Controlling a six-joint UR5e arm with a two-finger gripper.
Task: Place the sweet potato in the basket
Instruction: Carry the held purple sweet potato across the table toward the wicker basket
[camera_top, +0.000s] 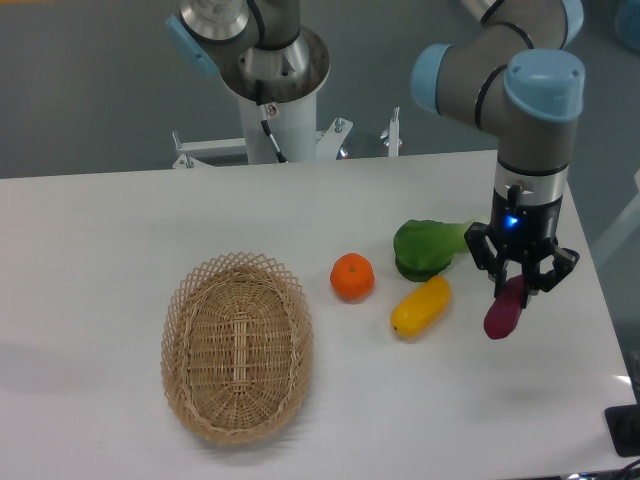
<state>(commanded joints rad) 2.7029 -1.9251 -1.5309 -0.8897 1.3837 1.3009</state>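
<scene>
The sweet potato (502, 313), a dark magenta tuber, hangs tilted well above the table at the right, its upper end between the fingers of my gripper (518, 287), which is shut on it. The basket (237, 345), an oval tan wicker one with a lattice rim, sits on the table far to the left of the gripper and holds nothing that I can see.
A yellow oblong vegetable (421, 306) lies just left of the sweet potato. A green leafy vegetable (428, 247) sits behind it, and a round orange fruit (352, 277) lies between them and the basket. The table's right edge is close to the gripper.
</scene>
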